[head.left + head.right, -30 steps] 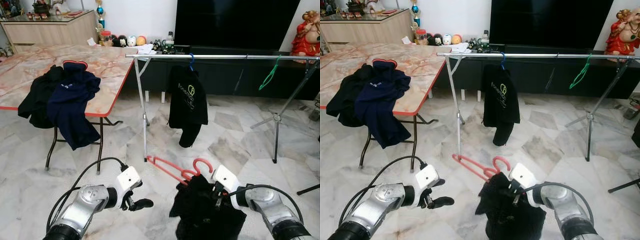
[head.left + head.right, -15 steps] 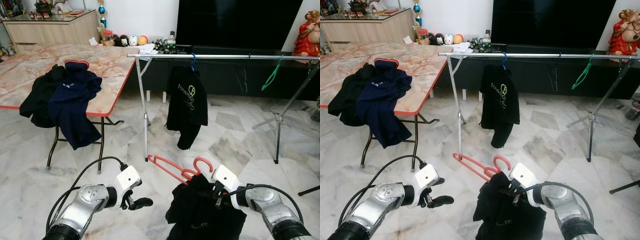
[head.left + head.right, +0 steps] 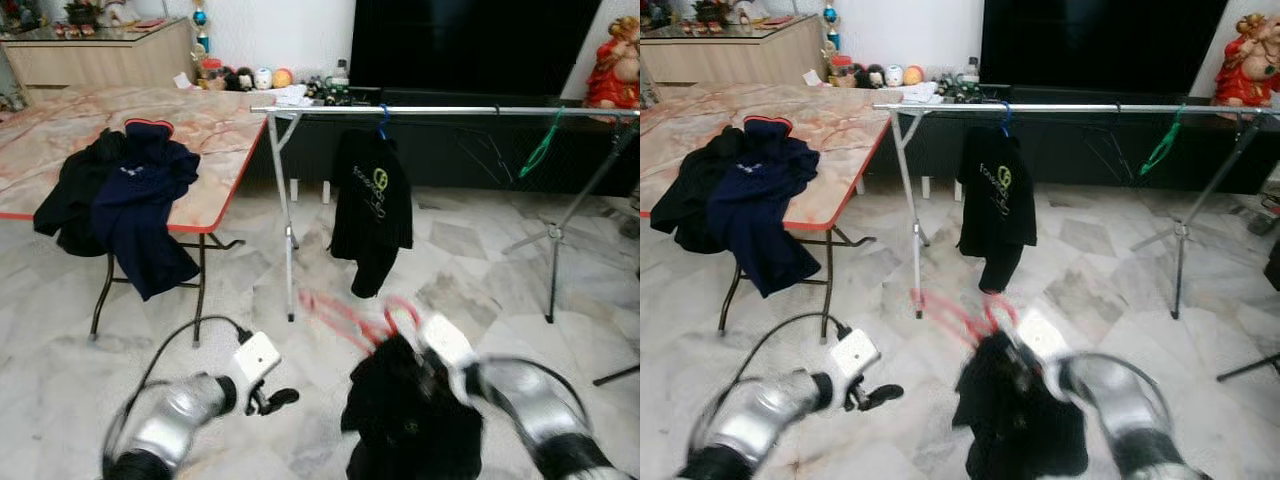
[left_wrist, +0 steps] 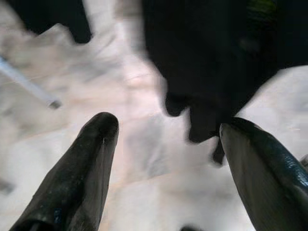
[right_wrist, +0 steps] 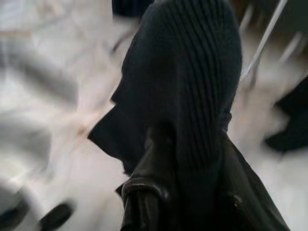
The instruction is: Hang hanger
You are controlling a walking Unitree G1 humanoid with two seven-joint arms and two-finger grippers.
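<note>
My right claw (image 3: 425, 352) grips the red hanger (image 3: 350, 315) with its black garment (image 3: 415, 420); my left claw (image 3: 272, 398) is released. Hanging on the rail (image 3: 450, 110) remains.

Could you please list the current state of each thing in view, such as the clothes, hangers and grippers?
Red plastic hanger: carrying a black garment, held low, not on the rail.
Right gripper: shut on the garment's collar.
Left gripper: open, holding nothing.
Silver metal rail: standing.
Black printed shirt: hanging on the rail from a blue hanger.
Green hanger: hanging bare on the rail.
Navy shirt: draped over the table's edge.
</note>
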